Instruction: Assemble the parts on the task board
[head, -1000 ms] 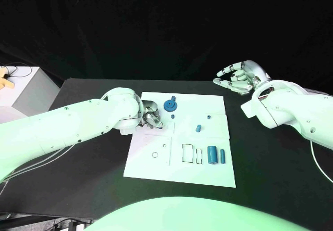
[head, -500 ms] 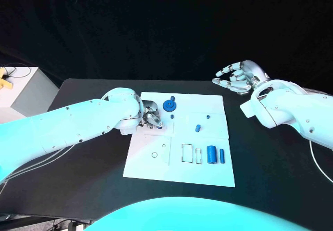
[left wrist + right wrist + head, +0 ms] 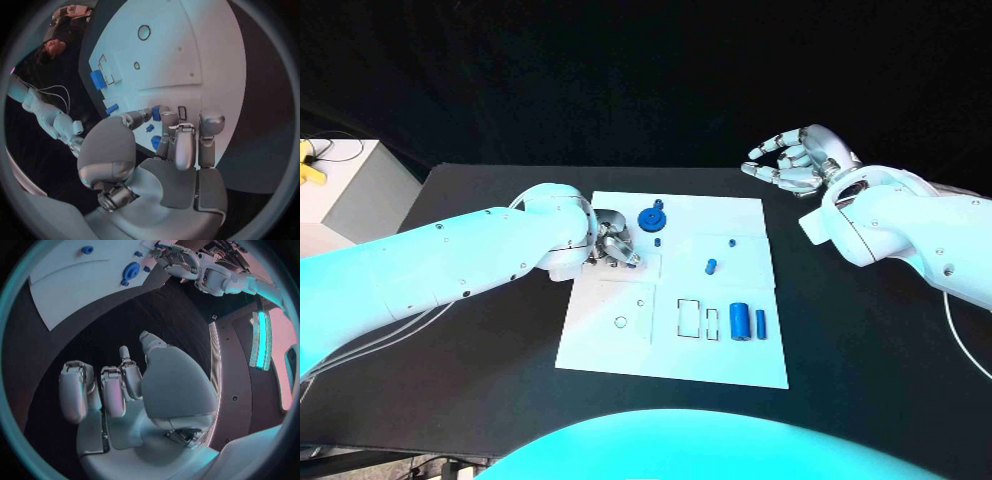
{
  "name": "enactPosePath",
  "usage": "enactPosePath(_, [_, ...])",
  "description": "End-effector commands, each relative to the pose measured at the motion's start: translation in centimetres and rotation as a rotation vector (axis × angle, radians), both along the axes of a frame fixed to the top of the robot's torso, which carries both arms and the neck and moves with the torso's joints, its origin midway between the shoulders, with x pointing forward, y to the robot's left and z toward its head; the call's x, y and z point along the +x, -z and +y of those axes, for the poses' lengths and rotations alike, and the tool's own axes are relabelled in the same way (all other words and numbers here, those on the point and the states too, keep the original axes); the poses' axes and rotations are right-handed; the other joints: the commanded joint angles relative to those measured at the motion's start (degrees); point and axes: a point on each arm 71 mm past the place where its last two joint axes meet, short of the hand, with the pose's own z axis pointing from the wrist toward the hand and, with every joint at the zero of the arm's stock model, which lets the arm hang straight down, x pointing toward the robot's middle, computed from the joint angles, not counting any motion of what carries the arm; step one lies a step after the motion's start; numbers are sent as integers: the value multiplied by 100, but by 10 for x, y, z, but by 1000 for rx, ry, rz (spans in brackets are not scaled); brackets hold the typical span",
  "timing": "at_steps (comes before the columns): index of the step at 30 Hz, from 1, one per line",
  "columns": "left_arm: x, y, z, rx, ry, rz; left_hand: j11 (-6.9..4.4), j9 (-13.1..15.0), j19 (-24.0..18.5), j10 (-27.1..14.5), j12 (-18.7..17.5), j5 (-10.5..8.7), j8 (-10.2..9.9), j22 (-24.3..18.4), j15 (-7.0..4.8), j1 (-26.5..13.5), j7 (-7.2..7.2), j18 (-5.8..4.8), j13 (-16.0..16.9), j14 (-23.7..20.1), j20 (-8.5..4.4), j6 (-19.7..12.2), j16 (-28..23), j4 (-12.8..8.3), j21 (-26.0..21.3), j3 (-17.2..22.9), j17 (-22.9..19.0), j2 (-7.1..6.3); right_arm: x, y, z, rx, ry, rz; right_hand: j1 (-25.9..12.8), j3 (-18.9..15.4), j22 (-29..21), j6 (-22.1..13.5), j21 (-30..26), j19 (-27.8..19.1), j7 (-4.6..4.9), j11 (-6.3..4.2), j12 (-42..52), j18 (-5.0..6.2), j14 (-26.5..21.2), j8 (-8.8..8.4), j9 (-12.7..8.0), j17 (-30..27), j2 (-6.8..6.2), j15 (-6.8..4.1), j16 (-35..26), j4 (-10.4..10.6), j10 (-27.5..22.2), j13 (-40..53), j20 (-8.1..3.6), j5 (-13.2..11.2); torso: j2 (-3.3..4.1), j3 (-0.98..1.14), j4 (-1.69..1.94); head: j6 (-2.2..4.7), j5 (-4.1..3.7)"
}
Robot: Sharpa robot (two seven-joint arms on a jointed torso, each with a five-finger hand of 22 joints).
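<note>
The left robot hand [image 3: 613, 245] hung low over the far left part of the flat white task board [image 3: 733, 352], its silver fingers [image 3: 185, 145] curled downward above the plate just beside a round blue gear-shaped part [image 3: 652, 219]; whether they pinched anything could not be told. The right robot hand [image 3: 793, 160] hung above the black table [image 3: 862, 330] past the board's far right corner, fingers apart and loosely curved, holding nothing. A small blue peg [image 3: 711, 266] stood near the board's middle. Two blue cylinders [image 3: 749, 322] lay side by side toward the board's right edge, next to rectangular outlines [image 3: 691, 317].
</note>
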Motion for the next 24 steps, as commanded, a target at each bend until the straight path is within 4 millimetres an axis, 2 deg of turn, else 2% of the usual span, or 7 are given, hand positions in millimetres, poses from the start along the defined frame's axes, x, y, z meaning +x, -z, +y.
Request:
enactPosePath(1, [-5, 5, -1, 11, 18, 27, -3, -11, 31, -31, 29, -24, -32, -5, -30, 23, 49, -91, -9, 298, 0, 1, 7, 63, -29, -155, 649, -55, -1, 0, 1, -5, -17, -4, -55, 0, 897, -19, -36, 263, -12, 1, -39, 97, 479, -20, 1, 1070, -12, 49, -18, -6, -44, 565, 27, 39, 1, -3, -2, 1, -5])
enactPosePath(10, [-7, 5, 0, 5, 17, 12, 2, -32, 35, -46, 35, -17, -56, -12, -25, 110, 54, -91, -21, 294, 3, 8, 2, 247, -38, -463, 642, -56, -1, 0, 1, -5, -17, -4, -55, 0, 897, -19, -36, 263, -12, 1, -39, 97, 479, -20, 1, 1070, -12, 49, -18, -6, -44, 565, 27, 39, 3, -13, -1, 1, -18])
enactPosePath(19, [-9, 3, 2, 5, 19, -3, 8, -42, 38, -58, 40, -13, -66, -19, -20, 149, 61, -90, -35, 290, 7, 10, -3, 432, -44, -710, 633, -68, -2, 1, -1, -6, -14, -2, -55, 0, 897, -19, -36, 263, -12, 1, -39, 97, 479, -20, 1, 1070, -12, 49, -18, -6, -44, 565, 27, 39, 1, -10, 1, 1, -28])
enactPosePath(24, [-10, -4, 1, -5, 27, -12, 15, -46, 34, -68, 47, -12, -69, -34, -15, 214, 68, -88, -45, 286, 11, 11, -8, 610, -55, -1016, 625, -107, -2, 2, -2, -7, -12, 0, -68, -3, 895, -24, -40, 262, -11, 2, -36, 97, 479, -23, 0, 1068, -13, 49, -20, -6, -42, 566, 27, 39, -1, -10, 2, 1, -37])
